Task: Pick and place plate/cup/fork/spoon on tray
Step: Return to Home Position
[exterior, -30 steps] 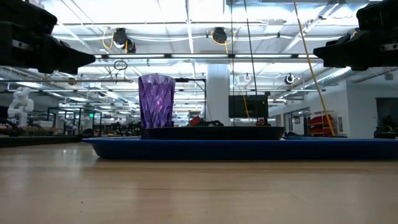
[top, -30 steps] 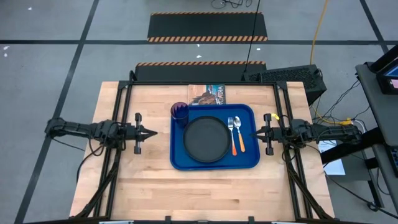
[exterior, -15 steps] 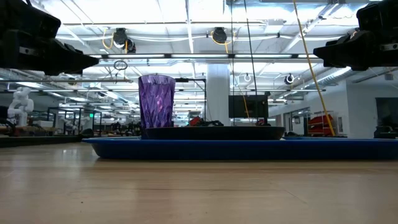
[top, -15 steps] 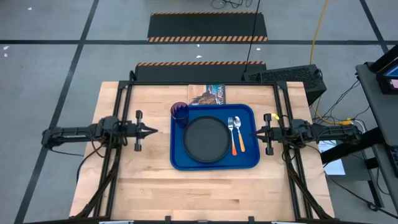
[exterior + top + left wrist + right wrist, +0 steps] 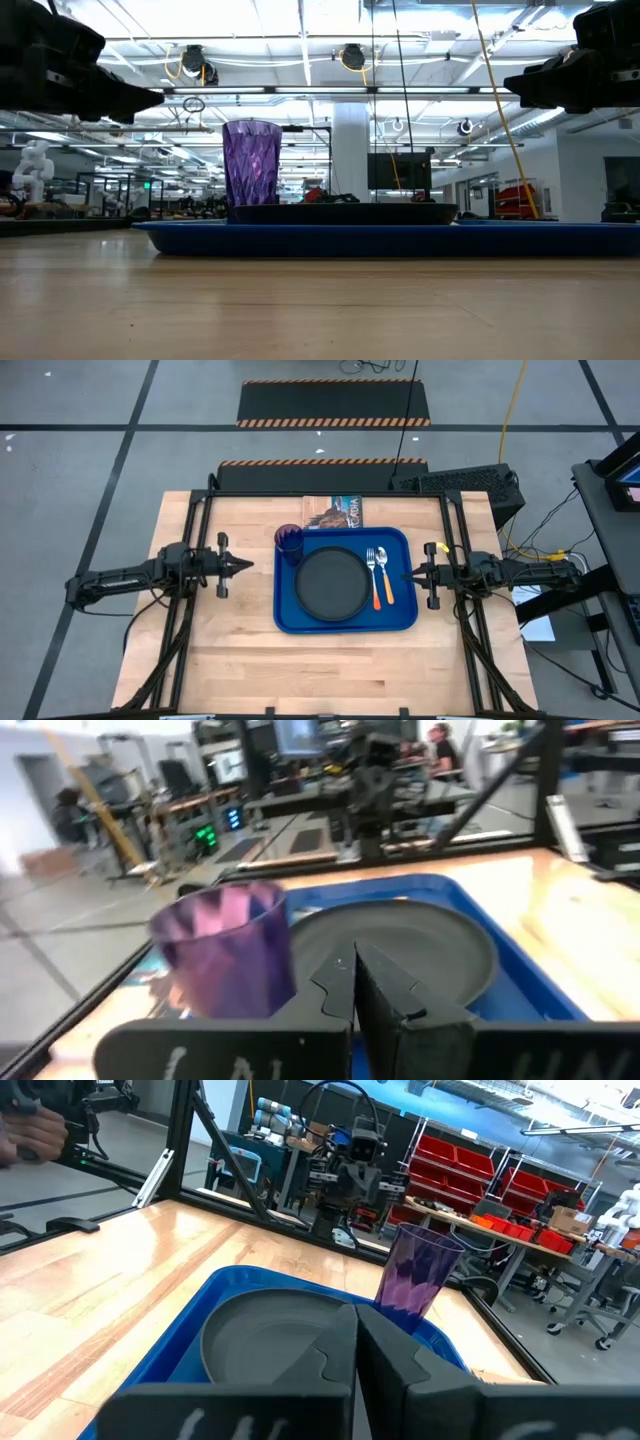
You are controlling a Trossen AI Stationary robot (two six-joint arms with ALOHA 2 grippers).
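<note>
The blue tray [image 5: 345, 618] sits mid-table. On it: the plate [image 5: 334, 583] at centre, the fork [image 5: 373, 570] and the spoon [image 5: 385, 575] side by side along its right edge, the purple cup [image 5: 289, 541] upright at its far-left corner. Left gripper [image 5: 243, 566] hovers left of the tray, fingers pressed together, empty. Right gripper [image 5: 410, 575] hovers at the tray's right edge, likewise clenched and empty.

Bright ceiling strip lights glare across the top of the low view and silhouette both arms at its upper corners, the high view is evenly lit with only faint shadows on the surface [image 5: 240, 650], and the left wrist view is blurred, the cup [image 5: 225, 960] soft-edged.
</note>
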